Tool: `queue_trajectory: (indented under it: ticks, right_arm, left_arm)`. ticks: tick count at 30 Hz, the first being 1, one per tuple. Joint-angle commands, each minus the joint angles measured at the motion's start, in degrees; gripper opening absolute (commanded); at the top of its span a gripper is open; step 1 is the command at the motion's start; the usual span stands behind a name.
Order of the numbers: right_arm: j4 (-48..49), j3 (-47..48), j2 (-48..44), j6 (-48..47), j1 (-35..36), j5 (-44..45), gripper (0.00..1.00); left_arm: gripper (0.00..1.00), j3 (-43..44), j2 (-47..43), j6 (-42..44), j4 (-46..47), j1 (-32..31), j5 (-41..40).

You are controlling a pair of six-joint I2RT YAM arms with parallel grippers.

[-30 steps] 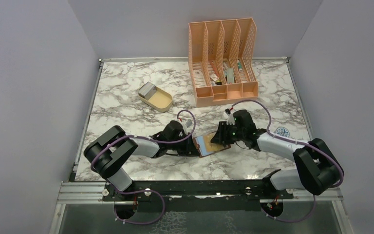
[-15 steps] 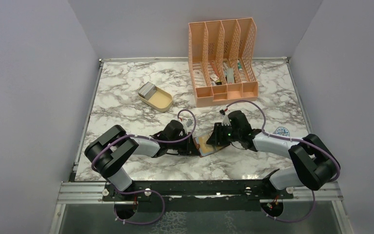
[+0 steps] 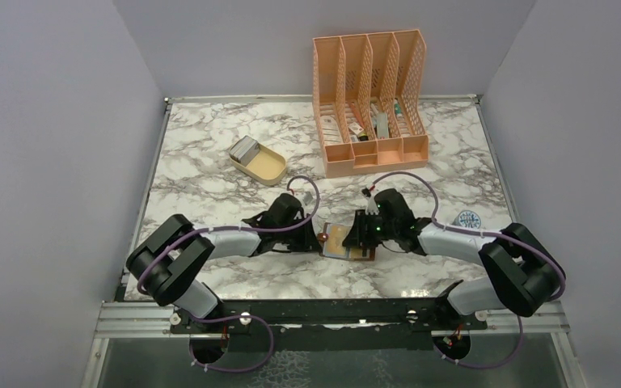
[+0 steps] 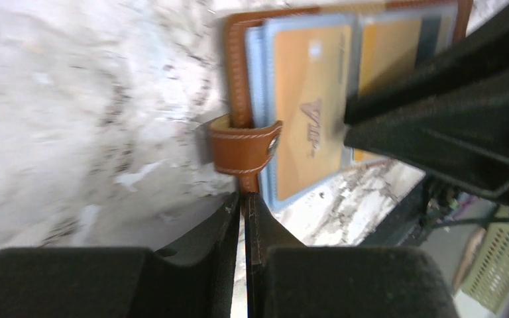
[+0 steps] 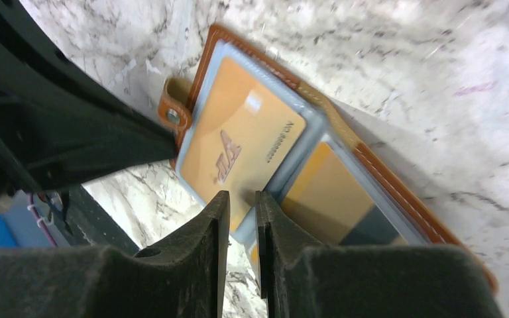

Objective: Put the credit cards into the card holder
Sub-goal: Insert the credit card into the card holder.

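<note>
The left jaws clench the open card holder [image 4: 237,73] by its leather edge just below the snap tab [image 4: 244,146], steadying it on the bench [image 4: 73,99], so the right jaws, set close together at the near edge of the gold card [image 5: 238,142] (gripping it or not, I cannot tell), can seat it in a pocket.

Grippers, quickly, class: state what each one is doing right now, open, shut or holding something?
Left gripper: shut on the card holder edge.
Right gripper: jaws nearly together over the gold card; a grip cannot be told.
</note>
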Motion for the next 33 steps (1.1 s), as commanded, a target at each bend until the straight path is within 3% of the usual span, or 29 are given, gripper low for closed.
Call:
queue_trajectory:
  ticks: [1, 11, 22, 33]
  right_arm:
    - [-3.8, -0.1, -1.3, 2.6, 2.0, 2.5, 0.22]
    - [-8.1, 3.0, -3.4, 3.2, 2.3, 5.4, 0.22]
    - [-6.6, 3.4, -1.0, 4.0, 2.4, 5.9, 0.22]
    - [-5.6, 1.6, 2.6, 3.8, 2.6, 7.6, 0.11]
  left_arm:
    - [0.12, 0.2, -4.3, 3.1, -8.6, 1.4, -8.3]
    - [0.25, -3.3, -7.6, -2.7, 4.9, 1.4, 0.8]
    - [0.33, -3.6, -9.3, -3.5, 6.8, 1.3, 2.3]
    - [0.42, -4.7, -6.5, -4.8, 11.7, 0.7, 3.9]
